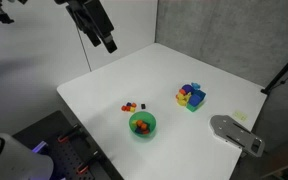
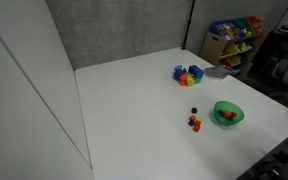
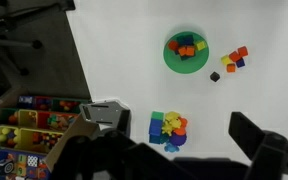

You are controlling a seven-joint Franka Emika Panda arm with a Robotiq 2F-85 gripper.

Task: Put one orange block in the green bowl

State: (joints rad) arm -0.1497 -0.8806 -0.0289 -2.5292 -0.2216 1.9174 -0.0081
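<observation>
The green bowl (image 3: 186, 62) sits on the white table and holds a few tiny blocks in orange, red and yellow; it shows in both exterior views (image 1: 143, 127) (image 2: 227, 115). A small cluster of loose tiny blocks (image 1: 131, 106) (image 2: 194, 121), with an orange block (image 3: 231, 68) among red ones, lies beside the bowl. A tiny dark cube (image 3: 214, 76) lies apart from them. My gripper (image 3: 177, 122) is open and empty, high above the table well to the side of the pile of coloured pieces; it also shows in an exterior view (image 1: 102, 33).
A pile of blue, yellow, purple and orange pieces stands on the table (image 1: 191, 97) (image 2: 187, 74). A grey flat device (image 1: 234, 132) lies at the table's edge. Shelves of toys (image 2: 234, 38) stand beyond the table. Grey partition walls stand behind.
</observation>
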